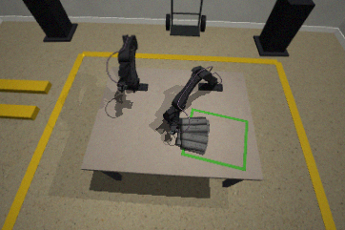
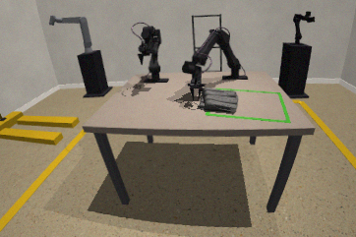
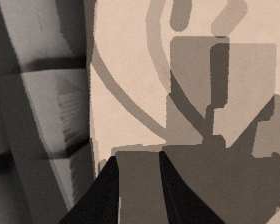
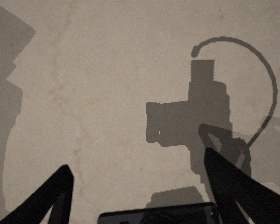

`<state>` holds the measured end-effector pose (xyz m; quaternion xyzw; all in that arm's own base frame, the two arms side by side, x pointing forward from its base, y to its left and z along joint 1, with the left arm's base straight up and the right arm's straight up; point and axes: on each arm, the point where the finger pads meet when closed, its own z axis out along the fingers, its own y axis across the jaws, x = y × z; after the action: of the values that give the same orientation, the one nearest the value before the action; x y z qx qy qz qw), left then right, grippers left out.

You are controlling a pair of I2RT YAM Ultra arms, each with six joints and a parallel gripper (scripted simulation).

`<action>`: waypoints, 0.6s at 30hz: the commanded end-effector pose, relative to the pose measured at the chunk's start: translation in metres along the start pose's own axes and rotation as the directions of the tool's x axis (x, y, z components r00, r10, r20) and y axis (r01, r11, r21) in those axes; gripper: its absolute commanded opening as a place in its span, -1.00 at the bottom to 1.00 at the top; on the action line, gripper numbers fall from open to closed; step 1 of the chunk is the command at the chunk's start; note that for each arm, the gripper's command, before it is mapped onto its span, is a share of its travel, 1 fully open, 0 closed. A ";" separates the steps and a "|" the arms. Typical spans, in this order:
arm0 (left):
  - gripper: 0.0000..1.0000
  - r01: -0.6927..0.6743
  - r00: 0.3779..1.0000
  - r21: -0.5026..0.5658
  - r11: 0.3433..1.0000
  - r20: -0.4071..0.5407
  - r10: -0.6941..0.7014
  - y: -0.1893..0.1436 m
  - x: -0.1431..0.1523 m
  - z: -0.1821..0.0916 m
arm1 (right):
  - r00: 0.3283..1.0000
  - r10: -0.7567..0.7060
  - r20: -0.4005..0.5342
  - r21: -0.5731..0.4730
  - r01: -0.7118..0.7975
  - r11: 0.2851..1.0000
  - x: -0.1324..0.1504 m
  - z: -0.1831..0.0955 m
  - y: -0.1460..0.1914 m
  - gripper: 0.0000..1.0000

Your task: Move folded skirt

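Observation:
The grey pleated folded skirt (image 1: 194,135) (image 2: 220,101) (image 3: 46,100) lies on the table over the left side of the green taped rectangle (image 1: 247,144) (image 2: 284,107). In the top view, its left end sticks out past that side and hides most of the tape there; the rest lies inside. My left gripper (image 2: 195,98) (image 3: 138,159) is partly open and empty, low over the table just beyond the skirt's left end. The skirt's edge is left of its fingers in the left wrist view. My right gripper (image 2: 141,60) (image 4: 137,162) is open and empty, raised away from the skirt.
The table (image 1: 143,147) (image 2: 148,117) bears both arms at its back. The left arm (image 1: 188,90) (image 2: 208,45) reaches forward to the skirt's left end. The right arm (image 1: 127,63) (image 2: 154,53) stands folded at the back left in the top and exterior views. Arm shadows fall on the table.

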<state>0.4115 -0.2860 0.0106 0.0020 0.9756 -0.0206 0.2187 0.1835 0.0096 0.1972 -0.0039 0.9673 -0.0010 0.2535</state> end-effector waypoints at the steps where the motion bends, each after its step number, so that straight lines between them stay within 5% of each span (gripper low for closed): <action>1: -0.40 0.009 1.000 0.008 1.000 0.010 -0.009 0.008 -0.008 -0.007 | 1.000 -0.002 0.023 -0.004 0.002 1.000 -0.004 -0.005 0.000 0.80; 18: -0.40 0.008 1.000 0.003 1.000 0.008 -0.008 0.034 -0.009 -0.006 | 1.000 -0.002 0.023 -0.004 0.002 1.000 -0.004 -0.005 0.000 0.80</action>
<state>0.4149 -0.2604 0.0107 -0.0007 0.9756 -0.0217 0.2184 0.1835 0.0096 0.1972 -0.0039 0.9673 -0.0010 0.2535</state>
